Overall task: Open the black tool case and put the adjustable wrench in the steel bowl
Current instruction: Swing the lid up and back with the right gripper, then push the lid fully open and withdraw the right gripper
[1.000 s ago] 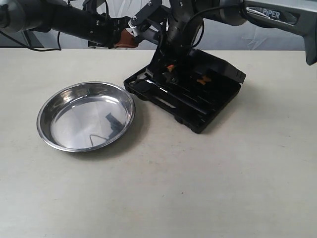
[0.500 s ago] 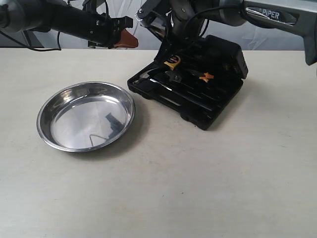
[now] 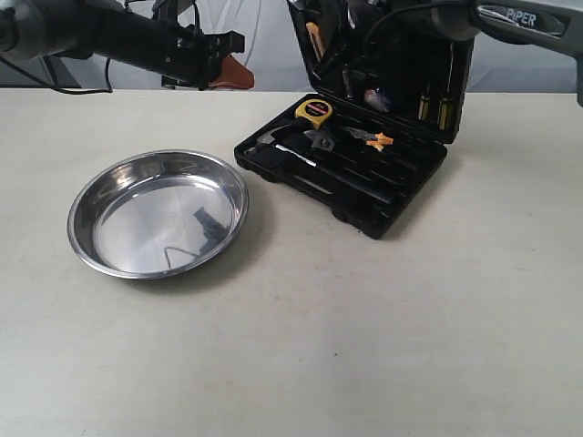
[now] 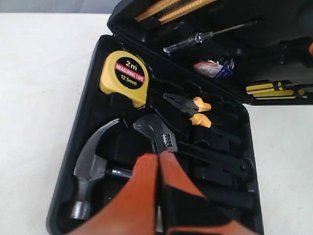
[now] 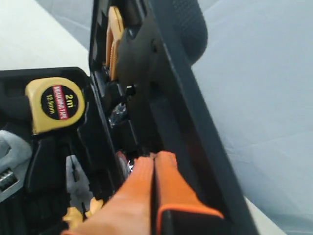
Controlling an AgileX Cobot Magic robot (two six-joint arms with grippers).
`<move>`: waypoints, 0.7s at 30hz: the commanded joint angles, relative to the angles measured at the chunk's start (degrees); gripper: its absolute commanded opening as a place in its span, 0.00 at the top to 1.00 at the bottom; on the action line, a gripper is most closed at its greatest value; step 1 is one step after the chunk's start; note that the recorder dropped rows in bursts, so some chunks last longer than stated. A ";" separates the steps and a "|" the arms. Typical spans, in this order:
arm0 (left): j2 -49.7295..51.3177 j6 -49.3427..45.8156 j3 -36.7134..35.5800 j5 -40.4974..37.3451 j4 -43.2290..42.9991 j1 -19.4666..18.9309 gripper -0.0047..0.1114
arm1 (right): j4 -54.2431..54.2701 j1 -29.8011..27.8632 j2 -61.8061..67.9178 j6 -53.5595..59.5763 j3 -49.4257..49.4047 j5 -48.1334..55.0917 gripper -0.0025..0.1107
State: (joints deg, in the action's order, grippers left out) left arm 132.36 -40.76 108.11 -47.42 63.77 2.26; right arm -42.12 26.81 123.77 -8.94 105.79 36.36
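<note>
The black tool case (image 3: 398,194) lies open at the back of the table, its lid (image 3: 401,55) standing upright. The adjustable wrench (image 3: 319,139), silver head and black handle, rests in the tray between the hammer (image 3: 271,139) and the orange-handled pliers (image 3: 369,138). The steel bowl (image 3: 159,214) sits to the case's left, with nothing in it. My left gripper (image 3: 232,71) hovers shut, back and left of the case; its fingertips (image 4: 159,155) point at the wrench head (image 4: 157,134). My right gripper (image 5: 154,159) is shut, tips against the lid's (image 5: 164,98) inner face.
A yellow tape measure (image 3: 312,111) sits in the tray's back corner. Screwdrivers (image 3: 435,102) and small tools are clipped inside the lid. The right arm (image 3: 510,16) reaches in from the upper right, above the case. Bare table lies in front of the bowl and case.
The lid has swung from nearly shut to upright, with the right gripper rising alongside it. The tape measure and lid tools came into view. The left arm barely moved.
</note>
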 commanded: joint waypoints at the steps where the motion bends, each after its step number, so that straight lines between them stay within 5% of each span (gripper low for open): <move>1: -0.50 -0.42 0.45 -1.23 -1.26 0.28 0.96 | -1.06 -4.21 1.69 -3.86 0.27 -4.63 0.98; 13: -0.50 -0.42 0.45 -1.59 -3.43 0.28 0.96 | -1.40 -13.14 3.67 -9.27 0.26 -9.27 0.98; 21: -0.50 -0.42 0.45 -1.81 -3.46 0.28 0.96 | 0.33 -14.09 4.40 -9.27 0.26 -4.91 0.98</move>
State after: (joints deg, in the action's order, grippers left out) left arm 132.36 -40.76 108.11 -48.73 60.38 2.26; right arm -42.86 12.83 128.22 -17.97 105.79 30.84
